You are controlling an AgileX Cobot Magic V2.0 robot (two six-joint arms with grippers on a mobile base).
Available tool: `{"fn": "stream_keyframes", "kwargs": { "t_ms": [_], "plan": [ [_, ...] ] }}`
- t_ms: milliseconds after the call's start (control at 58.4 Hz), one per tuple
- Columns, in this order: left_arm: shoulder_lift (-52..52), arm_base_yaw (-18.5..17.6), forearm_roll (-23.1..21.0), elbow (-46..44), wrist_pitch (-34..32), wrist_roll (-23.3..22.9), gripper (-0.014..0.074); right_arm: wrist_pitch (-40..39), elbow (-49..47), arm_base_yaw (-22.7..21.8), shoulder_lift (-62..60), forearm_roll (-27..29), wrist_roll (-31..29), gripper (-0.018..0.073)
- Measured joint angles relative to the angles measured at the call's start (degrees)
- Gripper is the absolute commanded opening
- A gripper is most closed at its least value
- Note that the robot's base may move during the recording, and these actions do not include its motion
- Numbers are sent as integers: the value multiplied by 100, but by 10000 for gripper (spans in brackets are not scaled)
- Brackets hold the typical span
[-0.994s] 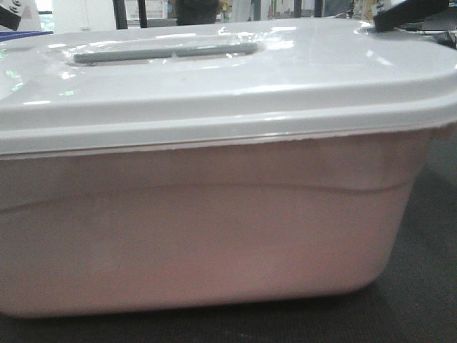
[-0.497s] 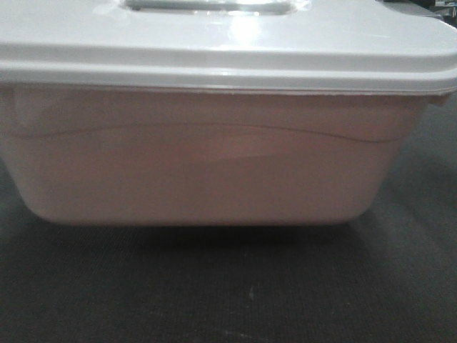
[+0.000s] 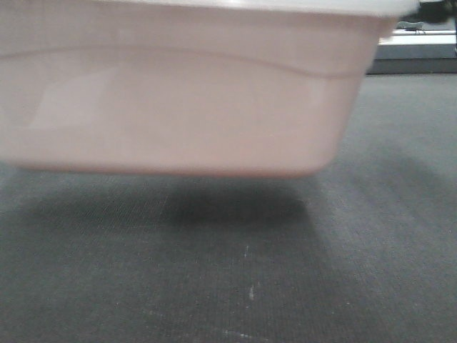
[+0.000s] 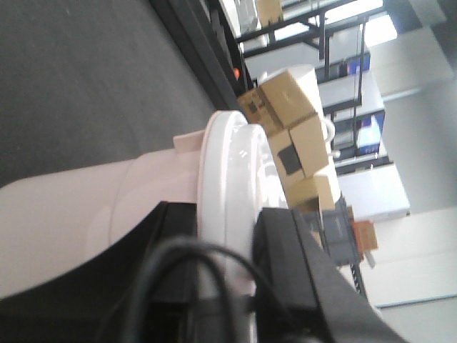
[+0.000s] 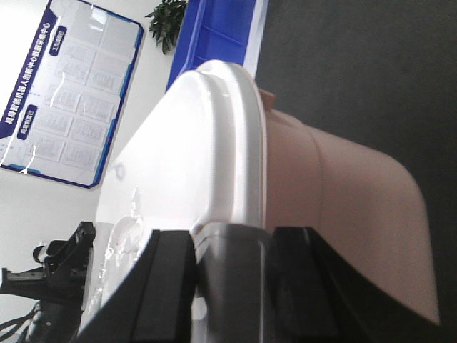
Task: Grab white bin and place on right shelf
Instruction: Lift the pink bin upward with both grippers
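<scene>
The white bin (image 3: pixel 178 93) hangs in the air above the dark carpeted surface (image 3: pixel 285 271), its pinkish tub filling the top of the front view with a shadow beneath it. My left gripper (image 4: pixel 225 236) is shut on the bin's white lid rim (image 4: pixel 225 171) at one end. My right gripper (image 5: pixel 232 254) is shut on the rim and its grey latch (image 5: pixel 232 271) at the other end; the glossy lid (image 5: pixel 193 157) and pink tub wall (image 5: pixel 343 207) show there. The right shelf is out of view.
A blue crate (image 5: pixel 221 28) and a wall poster (image 5: pixel 71 93) lie behind the bin in the right wrist view. Stacked cardboard boxes (image 4: pixel 293 136) and dark racks (image 4: pixel 314 28) stand beyond it in the left wrist view. A low ledge (image 3: pixel 418 53) shows far right.
The bin has risen in the front view: its lid has gone out of the top of the frame, and its base now hangs above the dark surface with a shadow under it.
</scene>
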Motion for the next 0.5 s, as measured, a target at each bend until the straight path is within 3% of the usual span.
{"fn": "stream_keyframes", "kwargs": {
  "t_ms": [103,308,497],
  "plan": [
    [0,9,-155,0,-23,0,-126,-57,-264,53,0,76,-3,60],
    [4,-40,-266,-221,-36,-63,-126,-57,-803,53,0,112,-13,63],
    [4,-346,-341,-882,-304,-140,-126,-202,-1135,42,0,292,-13,63]
  ]
}}
